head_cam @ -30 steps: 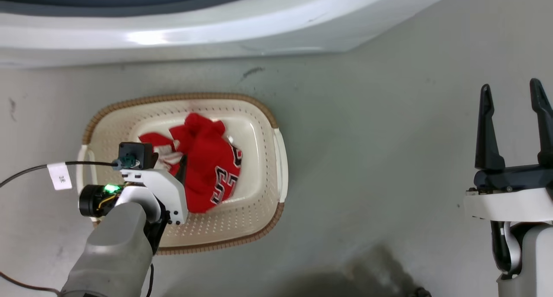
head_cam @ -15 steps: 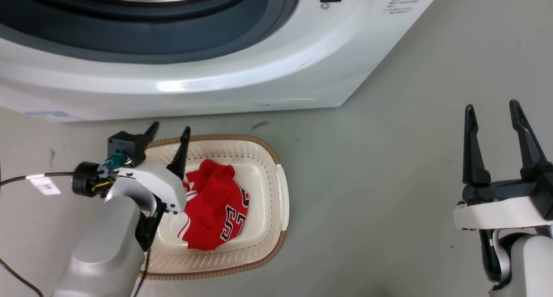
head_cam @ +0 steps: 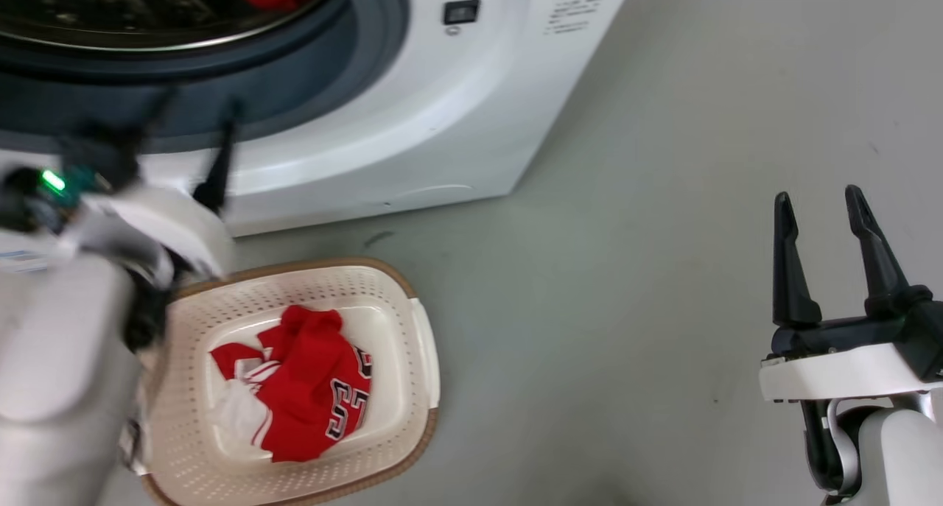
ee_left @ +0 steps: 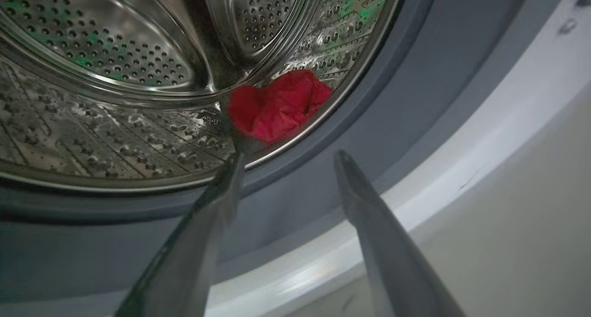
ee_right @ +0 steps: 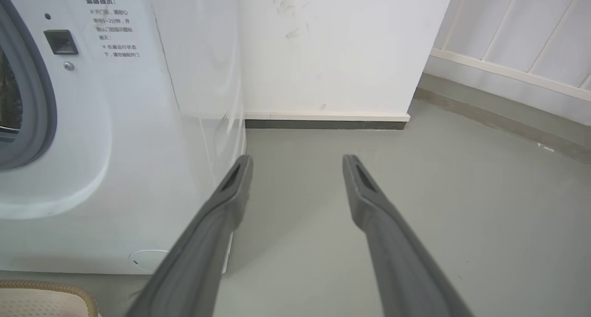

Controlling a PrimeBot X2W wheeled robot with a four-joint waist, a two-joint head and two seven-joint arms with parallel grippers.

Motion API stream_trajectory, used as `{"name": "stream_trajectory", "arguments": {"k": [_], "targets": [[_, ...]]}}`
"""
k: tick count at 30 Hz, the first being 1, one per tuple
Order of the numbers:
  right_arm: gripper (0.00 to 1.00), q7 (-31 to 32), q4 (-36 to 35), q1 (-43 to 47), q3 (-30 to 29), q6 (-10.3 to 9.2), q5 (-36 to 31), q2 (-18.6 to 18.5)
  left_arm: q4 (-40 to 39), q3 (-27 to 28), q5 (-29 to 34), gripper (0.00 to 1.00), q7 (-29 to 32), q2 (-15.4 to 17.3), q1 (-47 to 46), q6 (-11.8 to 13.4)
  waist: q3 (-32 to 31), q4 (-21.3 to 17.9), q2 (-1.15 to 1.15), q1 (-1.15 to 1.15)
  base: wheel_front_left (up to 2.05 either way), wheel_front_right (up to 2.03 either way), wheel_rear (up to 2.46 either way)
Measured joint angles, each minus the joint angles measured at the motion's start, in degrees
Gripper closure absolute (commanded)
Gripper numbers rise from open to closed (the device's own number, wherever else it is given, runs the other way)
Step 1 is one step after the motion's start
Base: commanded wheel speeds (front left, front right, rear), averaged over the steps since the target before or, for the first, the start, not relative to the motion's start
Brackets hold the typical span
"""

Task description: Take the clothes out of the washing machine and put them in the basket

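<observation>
- The red jersey (head_cam: 309,395) lay in the basket (head_cam: 405,410), close to the robot.
- The right end effector (head_cam: 818,194) was spread wide, empty, well apart from the basket.
- The left end effector (ee_left: 288,156) was spread wide, empty, pointing into the washing machine (head_cam: 412,123).
- Another red cloth (ee_left: 277,104) lay inside, beyond its tips.

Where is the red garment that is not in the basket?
In the left wrist view the garment lies inside the drum, by its front rim, just beyond the left gripper.
</observation>
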Motion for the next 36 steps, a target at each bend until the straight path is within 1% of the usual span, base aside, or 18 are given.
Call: {"name": "stream_trajectory", "arguments": {"k": [4, 5, 6, 9, 11, 13, 15, 17, 19, 20, 21, 23, 26, 28, 31, 36], "targets": [[0.00, 0.0, -0.1, 0.0, 0.5, 0.00, 1.9, 0.0, -3.0, 1.4, -0.1, 0.00, 6.7, 4.2, -5.6, 0.2, 2.4, -2.4, 0.00, 0.00, 0.00, 0.00, 0.00], [0.00, 0.0, -0.1, 0.0, 0.4, 0.00, 2.3, 0.0, -3.3, 1.2, -0.1, 0.00, 9.0, 5.1, -7.1, 0.0, 3.1, -3.0, 0.00, 0.00, 0.00, 0.00, 0.00], [0.00, 0.0, -0.1, 0.0, 0.6, 0.00, 3.0, 0.0, -3.8, 1.4, -1.1, 0.00, 13.3, 5.8, -10.6, -0.4, 4.7, -4.2, 0.00, 0.00, 0.00, 0.00, 0.00], [0.00, 0.0, -0.1, -0.2, 1.5, 0.00, 4.6, 0.0, -3.7, 1.2, -2.4, 0.00, 20.1, 7.2, -17.3, -1.2, 7.3, -5.9, 0.00, 0.00, 0.00, 0.00, 0.00], [0.00, 0.0, -0.3, -0.4, 2.2, 0.00, 5.5, 0.0, -3.1, 0.9, -2.6, 0.00, 24.7, 8.7, -22.7, -1.4, 9.0, -7.2, 0.00, 0.01, 0.00, 0.00, 0.00], [0.00, 0.0, -0.6, -0.5, 2.3, 0.00, 6.3, 0.0, -1.8, 0.3, -3.0, 0.00, 29.7, 9.1, -28.4, -1.7, 10.9, -8.4, 0.00, 0.00, 0.00, 0.00, 0.00], [0.00, 0.0, -0.7, -0.3, 2.4, 0.01, 6.8, 0.0, 0.5, 0.2, -4.9, 0.00, 35.4, 8.2, -33.6, -1.8, 12.8, -9.5, 0.00, 0.01, 0.00, 0.00, 0.00], [0.00, 0.0, -0.6, -0.2, 2.9, 0.00, 7.5, 0.0, 2.4, -0.3, -4.8, 0.00, 40.3, 8.0, -38.7, -1.2, 14.7, -10.4, 0.00, 0.01, 0.00, 0.00, 0.00], [0.00, 0.0, -0.5, -0.2, 3.5, 0.00, 8.1, 0.0, 4.3, -0.3, -4.4, 0.00, 44.2, 8.1, -43.7, 0.0, 16.5, -11.5, 0.00, 0.01, 0.00, 0.00, 0.00], [0.00, 0.0, -0.3, -0.2, 4.1, 0.00, 8.8, 0.0, 6.9, 0.1, -4.5, 0.00, 46.0, 8.4, -46.1, 0.3, 17.3, -12.1, 0.00, 0.01, 0.00, 0.00, 0.00], [0.00, 0.0, -0.1, -0.2, 4.7, 0.00, 9.9, 0.0, 9.8, 0.3, -4.5, 0.00, 47.4, 8.8, -48.4, 0.3, 18.1, -12.7, 0.00, 0.01, 0.00, 0.00, 0.00], [0.00, 0.0, -0.4, -0.2, 5.1, 0.00, 11.0, 0.0, 12.8, -0.6, -3.4, 0.00, 49.0, 9.4, -51.5, 0.5, 19.4, -14.0, 0.00, 0.01, 0.00, 0.00, 0.00], [0.00, 0.0, -1.3, 0.2, 5.5, 0.00, 11.3, 0.0, 16.8, -2.2, -2.5, 0.00, 50.8, 8.6, -54.1, 0.2, 20.9, -15.1, 0.00, 0.01, 0.00, 0.00, 0.00], [0.00, 0.0, -1.9, 0.5, 5.6, 0.00, 11.3, 0.0, 18.7, -3.6, -1.9, 0.00, 52.0, 8.2, -55.2, -0.5, 21.7, -15.4, 0.00, 0.01, 0.00, 0.00, 0.00], [0.00, 0.0, -2.8, 0.9, 5.4, 0.00, 11.4, 0.0, 21.3, -4.5, -1.8, 0.00, 52.7, 8.5, -56.9, -1.3, 22.6, -15.4, 0.00, 0.01, 0.00, 0.00, 0.00], [0.00, 0.0, -4.0, 1.2, 5.5, 0.01, 11.3, 0.0, 24.9, -6.7, -2.1, 0.00, 53.9, 8.8, -57.4, -2.1, 23.3, -15.0, 0.00, 0.01, 0.00, 0.00, 0.00]]}}
